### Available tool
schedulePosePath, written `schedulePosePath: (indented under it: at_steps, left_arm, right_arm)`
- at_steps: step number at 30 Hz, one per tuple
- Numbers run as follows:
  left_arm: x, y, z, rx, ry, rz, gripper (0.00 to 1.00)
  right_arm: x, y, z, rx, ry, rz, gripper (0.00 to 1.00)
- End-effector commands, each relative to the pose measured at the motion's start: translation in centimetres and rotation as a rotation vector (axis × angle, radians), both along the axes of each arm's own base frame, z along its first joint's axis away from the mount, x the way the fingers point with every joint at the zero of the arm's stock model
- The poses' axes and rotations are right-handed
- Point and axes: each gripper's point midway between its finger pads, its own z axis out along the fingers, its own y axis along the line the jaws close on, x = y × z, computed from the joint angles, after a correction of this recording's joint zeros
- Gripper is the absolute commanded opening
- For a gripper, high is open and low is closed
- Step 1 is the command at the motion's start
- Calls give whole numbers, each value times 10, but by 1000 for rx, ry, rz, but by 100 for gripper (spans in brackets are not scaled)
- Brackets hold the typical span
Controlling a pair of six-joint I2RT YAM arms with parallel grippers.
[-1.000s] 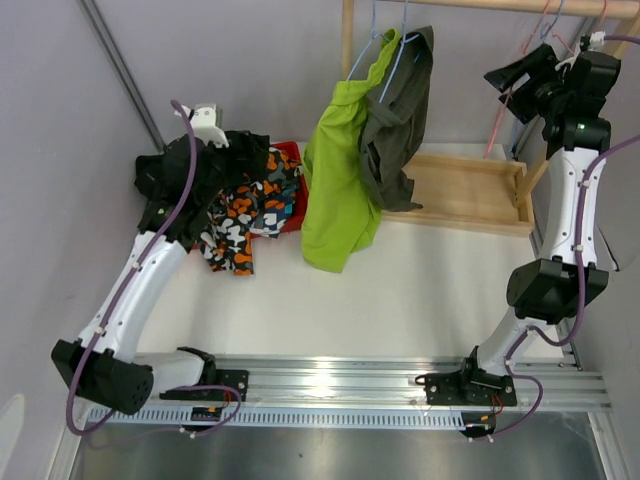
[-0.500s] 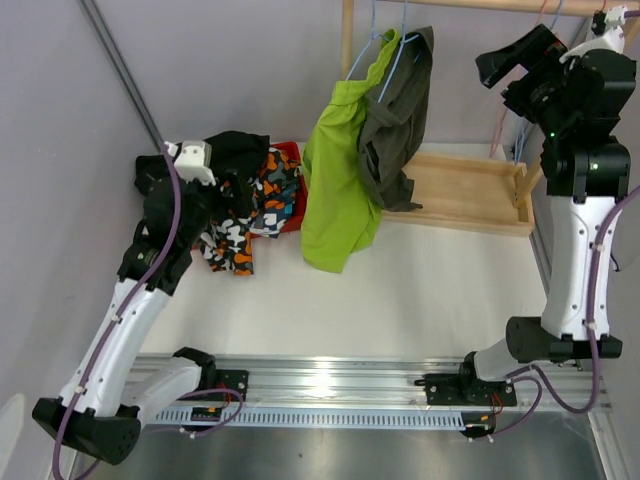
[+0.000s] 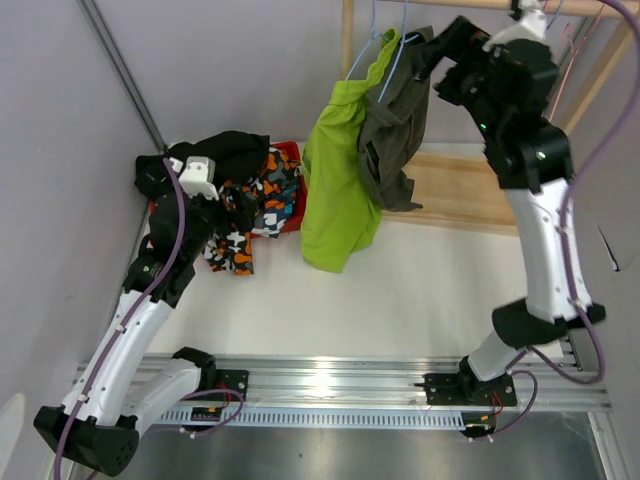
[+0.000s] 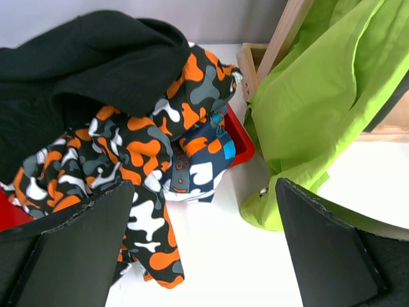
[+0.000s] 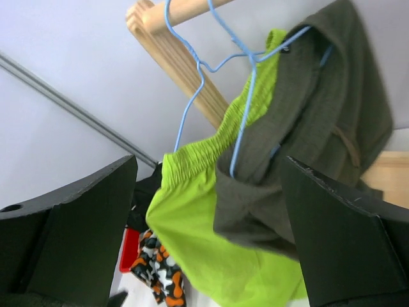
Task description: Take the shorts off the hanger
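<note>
Reaching my right gripper (image 3: 447,48), jaws spread wide, toward the dark grey-olive fabric shorts (image 3: 395,130) hanging on a thin blue wire hanger (image 5: 243,109) beside the lime green shorts (image 3: 340,180), I judged it best to pinch near the waistband and pull gently down. My left gripper (image 4: 204,249) hovered, jaws spread, over the heap of patterned and black shorts (image 4: 128,147). A second earlier, my right arm stood far right.

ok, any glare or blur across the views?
Top external: glare patch on the rail, moving right arm blurred, otherwise sharp. Left wrist: sharp, but the black shorts are nearly featureless. Right wrist: green shorts are sharp, and the near fingers are dark silhouettes.
</note>
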Motion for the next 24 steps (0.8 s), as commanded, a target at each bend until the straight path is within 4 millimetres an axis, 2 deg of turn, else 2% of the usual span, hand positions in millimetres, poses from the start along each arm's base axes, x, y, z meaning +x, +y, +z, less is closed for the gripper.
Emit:
schedulePosePath:
  at_steps: [1,2,3,5,7,12,13,14,15,17,18,19,23,24]
  left_arm:
    - [-3,-8,2,-46,-24,-28,99]
    - [-3,-8,-6,-46,-7,-25,99]
    - [-2,-8,-7,-48,-8,-25,98]
    - [-2,-7,-11,-48,-3,-18,98]
    - [-1,-5,-13,-57,5,-2,98]
    - [0,-2,-15,-66,15,23,98]
    - [-1,-3,-15,-66,17,20,98]
    - [-2,-4,-14,-69,14,11,98]
    - [-2,-5,-14,-74,14,9,98]
    - [-3,-8,-15,-79,17,-9,98]
    - [-3,-9,-15,-82,16,-13,98]
    - [-3,-10,-16,-82,19,-16,98]
    - [-3,-10,-16,-80,25,-17,98]
    - [-3,-10,-17,-78,26,-17,98]
  right_arm:
    - [42,28,-18,-52,19,20,99]
    - [48,34,-19,-53,16,32,99]
    - [62,42,-31,-60,35,42,99]
    - [70,49,-30,-53,17,49,99]
    - [83,55,-44,-59,38,47,99]
    - [103,62,-66,-67,65,38,99]
    - [108,65,-76,-77,81,40,98]
    - [110,67,-76,-72,73,41,97]
    - [112,69,-79,-73,76,44,95]
    - [118,72,-87,-74,82,46,84]
    - [120,73,-89,-73,83,48,70]
    - [123,75,-93,-75,91,49,65]
    - [131,78,-104,-79,104,45,63]
    - [133,79,-107,-82,108,46,57]
